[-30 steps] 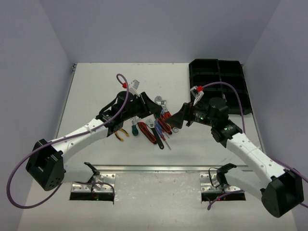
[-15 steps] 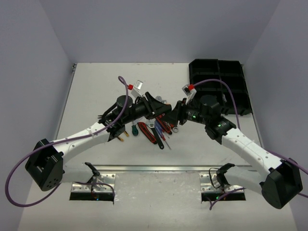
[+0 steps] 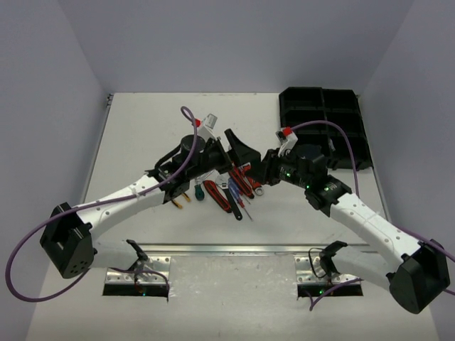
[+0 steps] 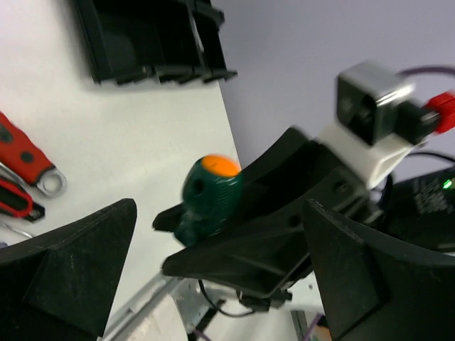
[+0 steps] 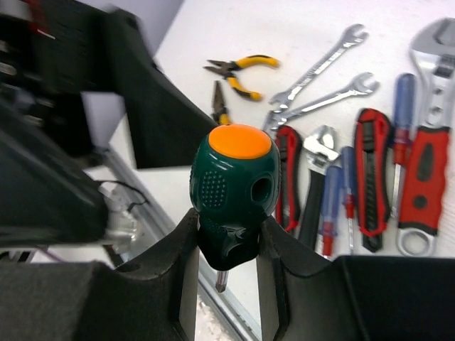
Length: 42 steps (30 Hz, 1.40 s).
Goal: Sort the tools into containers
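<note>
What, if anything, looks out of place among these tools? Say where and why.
The green screwdriver is off the table: the right gripper pinches it at the base of its handle, in the air, beside the open left gripper. The other tools lie loose mid-table, outside the tray. Nothing looks damaged or spilled.

A stubby screwdriver (image 5: pixel 234 181) sits in the right hand (image 5: pixel 227 226), just right of the left hand (image 3: pixel 239 145), above tools (image 3: pixel 231 190) clustered on the bench (image 3: pixel 142 128); the organiser tray (image 3: pixel 321 106) lies far right.
</note>
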### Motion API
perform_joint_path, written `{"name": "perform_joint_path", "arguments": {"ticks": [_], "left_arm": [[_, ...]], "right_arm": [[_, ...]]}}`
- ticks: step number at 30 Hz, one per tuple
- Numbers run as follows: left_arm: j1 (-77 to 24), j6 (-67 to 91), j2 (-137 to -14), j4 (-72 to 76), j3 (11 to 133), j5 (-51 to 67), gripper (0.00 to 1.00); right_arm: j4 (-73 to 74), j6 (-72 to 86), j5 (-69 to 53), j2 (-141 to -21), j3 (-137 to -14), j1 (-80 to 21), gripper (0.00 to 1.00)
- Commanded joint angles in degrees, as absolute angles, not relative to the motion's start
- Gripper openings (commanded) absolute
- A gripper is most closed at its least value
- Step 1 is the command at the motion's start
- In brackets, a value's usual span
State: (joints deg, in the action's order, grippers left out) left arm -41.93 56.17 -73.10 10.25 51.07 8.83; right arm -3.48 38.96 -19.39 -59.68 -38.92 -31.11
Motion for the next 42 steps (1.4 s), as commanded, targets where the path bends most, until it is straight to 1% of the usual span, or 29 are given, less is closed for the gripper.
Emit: {"name": "perform_joint_path", "arguments": {"ticks": [1,4,6,7,8,9,10,11,13,14,17,18,19,20,21,23,27,30,34,36,38,39,40,42], "left_arm": [[-39.29,45.91,-70.24,-5.60,63.41,-5.14,1.00],[-34.00,45.05,-65.94,-14.78,65.82,-10.61,1.00],[-29.42,44.40,-61.61,-18.76,66.23,-12.53,1.00],[-28.76,43.87,-59.90,-21.97,66.52,-14.11,1.00],[-28.74,43.51,-58.48,-22.06,66.53,-15.01,1.00],[-28.74,42.47,-55.95,-23.35,65.50,-14.00,1.00],[-28.74,41.68,-54.87,-23.81,64.71,-13.12,1.00],[-28.74,40.99,-53.44,-25.23,63.62,-12.09,1.00],[-28.74,39.67,-51.52,-27.85,61.75,-10.82,1.00],[-28.74,39.34,-51.08,-28.90,60.62,-10.45,1.00],[-28.74,37.31,-46.03,-30.03,55.23,-7.55,1.00],[-28.74,36.89,-44.18,-30.06,53.99,-7.13,1.00],[-28.74,36.21,-42.46,-30.23,52.66,-7.26,1.00],[-28.74,35.18,-40.75,-30.56,50.43,-7.60,1.00],[-28.74,34.06,-39.90,-30.85,49.60,-8.21,1.00],[-28.74,32.65,-38.60,-32.07,48.65,-10.04,1.00],[-28.79,29.22,-39.06,-35.90,50.80,-9.84,1.00],[-28.83,27.18,-38.18,-35.12,50.21,-10.18,1.00],[-28.84,26.42,-38.53,-34.51,47.73,-13.41,1.00],[-28.83,26.43,-39.45,-33.72,47.01,-10.70,1.00],[-28.83,25.87,-39.98,-32.83,46.52,-9.36,1.00],[-28.83,25.84,-40.07,-32.46,46.33,-8.59,1.00],[-28.83,25.68,-40.08,-32.27,45.92,-8.20,1.00],[-28.83,25.39,-40.06,-31.82,45.79,-7.30,1.00]], "right_arm": [[2.00,37.94,-8.44,-59.16,-41.77,-30.60,0.00],[5.52,37.62,-4.49,-61.33,-45.11,-28.75,0.00],[7.65,37.93,-4.99,-63.70,-47.68,-25.37,0.00],[8.42,38.57,-5.86,-65.51,-49.43,-21.64,0.00],[8.44,38.58,-6.83,-67.28,-50.86,-21.53,0.00],[9.04,39.62,-7.37,-71.37,-53.99,-17.32,0.00],[9.31,40.15,-6.78,-74.03,-55.94,-15.17,0.00],[10.19,41.30,-5.23,-78.51,-59.60,-11.50,0.00],[11.77,43.36,-2.30,-86.35,-67.08,-8.37,0.00],[11.90,44.30,-1.31,-87.88,-69.83,-8.16,0.00],[13.10,44.34,6.52,-101.98,-82.60,-7.08,0.00],[13.98,43.87,8.29,-104.80,-86.60,-6.95,0.00],[15.93,43.89,10.06,-108.51,-92.00,-6.77,0.00],[18.32,44.03,11.98,-114.81,-98.25,-6.44,0.00],[19.59,44.47,12.75,-117.55,-102.76,-6.15,0.00],[21.48,46.02,13.56,-123.27,-113.07,-5.17,0.00],[19.25,46.53,15.08,-133.70,-123.81,-3.60,0.00],[17.19,46.94,16.11,-137.96,-127.51,-2.57,0.00],[9.65,48.80,13.72,-138.78,-124.96,-1.04,0.00],[7.66,46.88,13.03,-139.84,-126.46,-0.88,0.00],[9.05,46.00,12.74,-142.01,-129.58,-0.88,0.00],[9.38,45.64,12.26,-142.60,-130.13,-0.88,0.12],[9.24,45.37,12.06,-142.81,-130.17,-0.80,0.27],[8.46,45.03,11.62,-142.02,-128.43,-0.61,0.44]]}}
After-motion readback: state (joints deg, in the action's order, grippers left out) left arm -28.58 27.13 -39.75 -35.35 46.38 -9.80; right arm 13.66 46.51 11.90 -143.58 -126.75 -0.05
